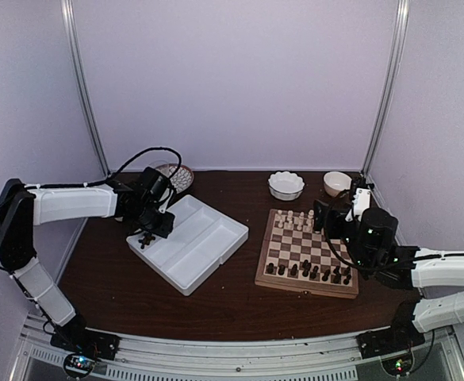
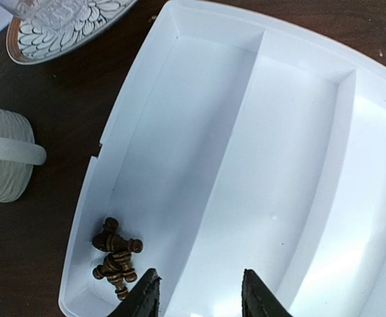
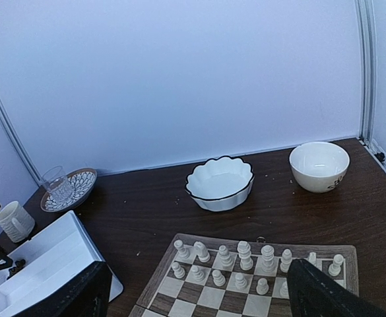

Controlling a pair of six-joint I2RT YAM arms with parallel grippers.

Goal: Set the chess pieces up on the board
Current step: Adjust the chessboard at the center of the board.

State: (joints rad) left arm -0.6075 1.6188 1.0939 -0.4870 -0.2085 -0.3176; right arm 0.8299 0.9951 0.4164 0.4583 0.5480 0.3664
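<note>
The chessboard (image 1: 284, 267) lies right of centre. Dark brown chess pieces (image 1: 311, 271) stand in its near rows and pale pieces (image 3: 245, 254) in its far rows. A small pile of dark pieces (image 2: 115, 255) lies in the left compartment's near corner of the white tray (image 2: 285, 165). My left gripper (image 2: 199, 294) hangs open and empty over the tray, just right of that pile; it also shows in the top view (image 1: 154, 228). My right gripper (image 3: 199, 297) is open and empty above the board's far side (image 3: 212, 297); it also shows in the top view (image 1: 331, 216).
A scalloped white bowl (image 3: 220, 183) and a plain white bowl (image 3: 319, 166) stand behind the board. A patterned saucer with a glass (image 2: 67, 20) and a ribbed white cup (image 2: 4, 162) sit left of the tray. Walls close in on three sides.
</note>
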